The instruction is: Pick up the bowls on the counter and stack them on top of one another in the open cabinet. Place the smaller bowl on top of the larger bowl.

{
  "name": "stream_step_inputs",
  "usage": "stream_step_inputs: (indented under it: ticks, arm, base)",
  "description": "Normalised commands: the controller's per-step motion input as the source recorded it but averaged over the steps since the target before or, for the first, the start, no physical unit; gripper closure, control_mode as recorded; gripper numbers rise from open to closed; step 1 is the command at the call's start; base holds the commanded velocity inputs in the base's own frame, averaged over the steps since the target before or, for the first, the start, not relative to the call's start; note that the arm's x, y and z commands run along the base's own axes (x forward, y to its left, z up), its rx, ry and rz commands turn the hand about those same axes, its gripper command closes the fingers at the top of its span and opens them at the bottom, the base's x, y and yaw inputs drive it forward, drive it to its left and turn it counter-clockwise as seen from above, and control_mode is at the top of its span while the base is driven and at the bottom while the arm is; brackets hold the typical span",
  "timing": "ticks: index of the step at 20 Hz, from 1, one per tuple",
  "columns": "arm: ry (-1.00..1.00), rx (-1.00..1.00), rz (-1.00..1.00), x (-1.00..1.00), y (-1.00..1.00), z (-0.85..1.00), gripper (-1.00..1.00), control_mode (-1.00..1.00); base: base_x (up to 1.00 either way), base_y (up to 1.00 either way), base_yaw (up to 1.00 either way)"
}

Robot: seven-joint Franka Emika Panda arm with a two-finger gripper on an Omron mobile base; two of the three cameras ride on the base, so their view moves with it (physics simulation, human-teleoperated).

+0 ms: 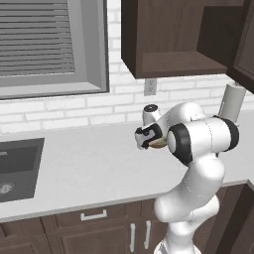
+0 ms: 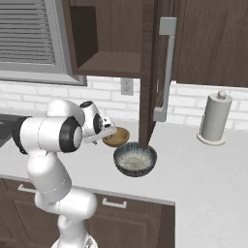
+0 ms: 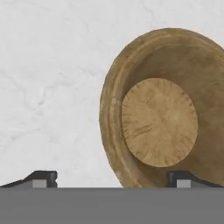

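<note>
Right of centre in the hand view, the smaller bowl point(image 3: 159, 109) sits offset from our gripper point(image 3: 111, 177). Our jaws stand spread, holding nothing, straddling its near left rim over the counter point(image 3: 48, 87).

Two bowls sit on the desk point(image 2: 203, 169): one tan wooden bowl point(image 2: 116, 137) and one dark grey bowl point(image 2: 135, 159). One paper towel roll point(image 2: 215, 119), one wall outlet point(image 2: 127, 86), one sink point(image 1: 17, 168), one open cabinet point(image 2: 109, 43).
</note>
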Motion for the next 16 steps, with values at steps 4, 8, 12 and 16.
stream_step_inputs:
  ticks: [4, 8, 12, 16]
  arm:
    - [0.00, -0.05, 0.11, 0.58, -0.09, -0.45, -1.00, -1.00]
    - [0.00, -0.08, 0.11, 0.41, -0.04, -0.44, -1.00, -1.00]
    - [0.00, -0.02, 0.05, -0.05, 0.00, -0.18, 1.00, -1.00]
    - [-0.02, 0.00, 0.02, -0.31, -0.02, 0.27, 1.00, -1.00]
  base:
    - [0.00, 0.00, 0.00]
    - [0.00, 0.00, 0.00]
    - [0.00, 0.00, 0.00]
    - [0.00, 0.00, 0.00]
